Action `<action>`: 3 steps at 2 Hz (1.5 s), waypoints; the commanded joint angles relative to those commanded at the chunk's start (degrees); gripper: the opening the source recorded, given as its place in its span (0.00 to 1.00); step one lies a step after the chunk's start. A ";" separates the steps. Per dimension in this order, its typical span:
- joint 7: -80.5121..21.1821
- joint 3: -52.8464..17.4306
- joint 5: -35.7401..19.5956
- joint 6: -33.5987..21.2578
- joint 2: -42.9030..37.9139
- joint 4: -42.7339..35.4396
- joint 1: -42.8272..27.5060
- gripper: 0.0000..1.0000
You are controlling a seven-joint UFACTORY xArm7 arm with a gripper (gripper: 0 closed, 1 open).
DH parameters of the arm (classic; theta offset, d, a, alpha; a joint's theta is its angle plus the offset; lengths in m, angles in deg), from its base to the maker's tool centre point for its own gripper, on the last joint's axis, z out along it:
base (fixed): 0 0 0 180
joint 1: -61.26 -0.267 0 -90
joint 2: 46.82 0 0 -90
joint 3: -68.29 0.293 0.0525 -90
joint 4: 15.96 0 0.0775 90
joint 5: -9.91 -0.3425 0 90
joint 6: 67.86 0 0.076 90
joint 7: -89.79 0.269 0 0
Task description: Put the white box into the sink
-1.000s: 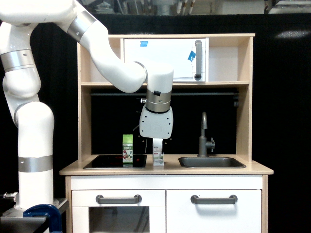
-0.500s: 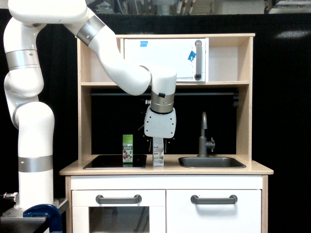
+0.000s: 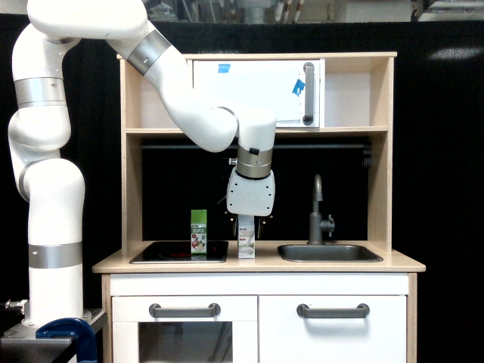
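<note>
Exterior view: gripper over white box, grip unclear; sink beside, open room betw.

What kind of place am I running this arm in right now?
Probably a lab test rig, not a real kitchen: a toy-style wooden play kitchen with a sink, faucet and black stovetop, set before a black backdrop.

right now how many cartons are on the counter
2. The green juice carton stands on the black stovetop. The white box stands just to its right in the exterior view, under the gripper, left of the sink. None looks hidden.
</note>
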 joint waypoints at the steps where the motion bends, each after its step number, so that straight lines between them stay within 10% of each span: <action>1: -0.49 0.45 0.09 -0.38 -0.03 -0.06 1.10 0.00; 3: -1.90 3.92 -4.10 -16.95 -26.60 -37.63 12.41 0.00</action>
